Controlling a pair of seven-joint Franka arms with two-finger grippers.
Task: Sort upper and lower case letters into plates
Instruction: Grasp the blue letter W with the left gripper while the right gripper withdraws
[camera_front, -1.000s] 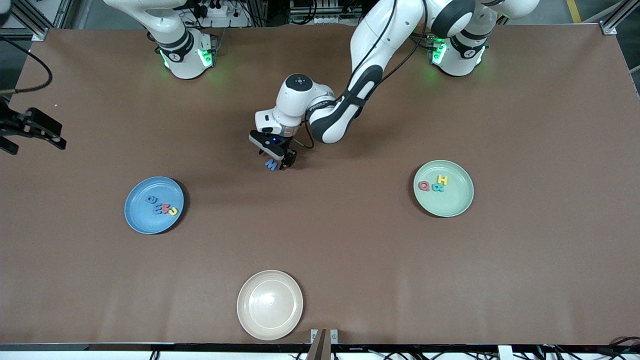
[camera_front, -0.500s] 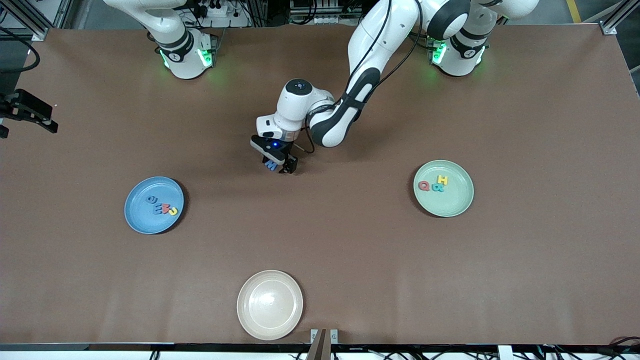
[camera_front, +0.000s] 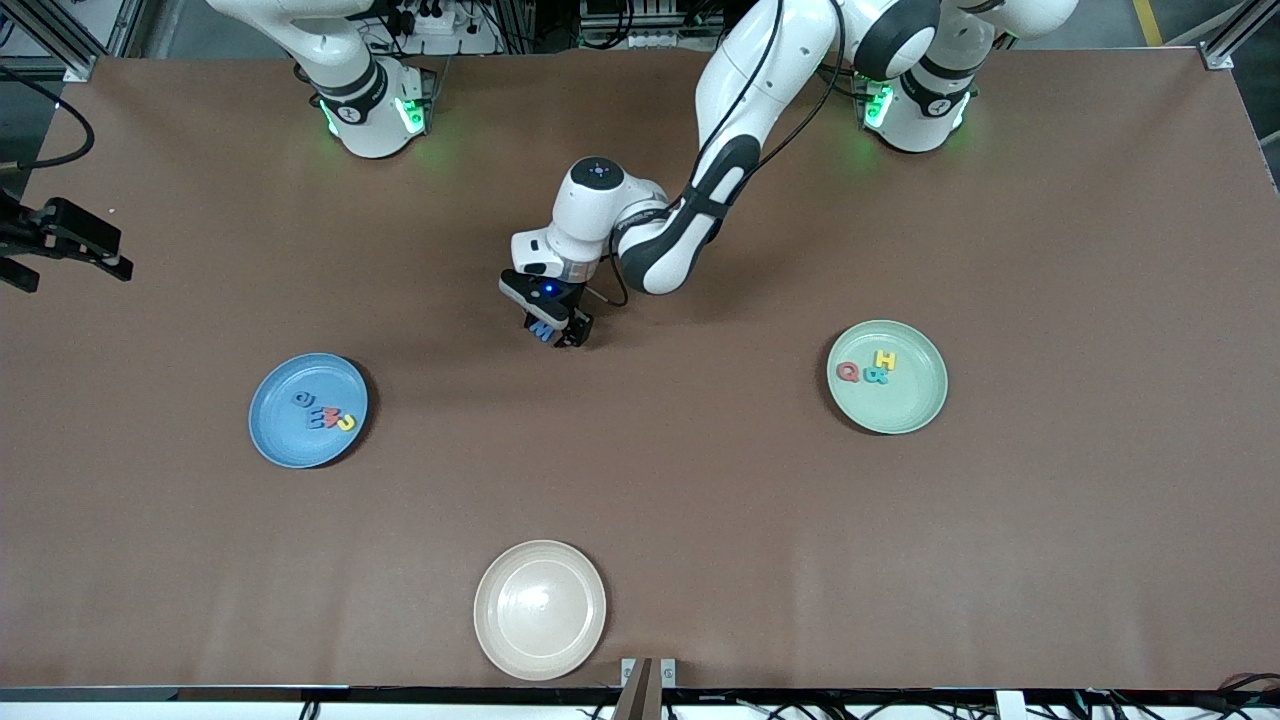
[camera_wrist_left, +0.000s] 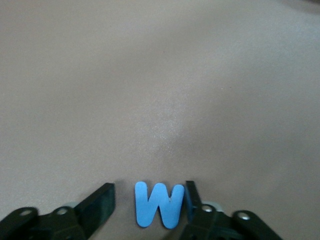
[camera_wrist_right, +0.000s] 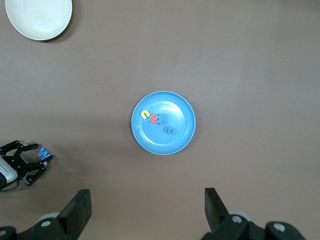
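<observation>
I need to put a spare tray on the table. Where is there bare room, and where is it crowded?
Bare table lies between the blue plate, mint plate and cream plate. Crowded: mid-table, where the left gripper straddles the blue W.

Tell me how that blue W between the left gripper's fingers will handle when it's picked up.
The blue W looks thick and foam-like, so probably light and stiff enough to hold its shape. It lies flat on the table, so unlikely to roll. One finger of the left gripper touches it; the other stands apart, so it may slide sideways.
</observation>
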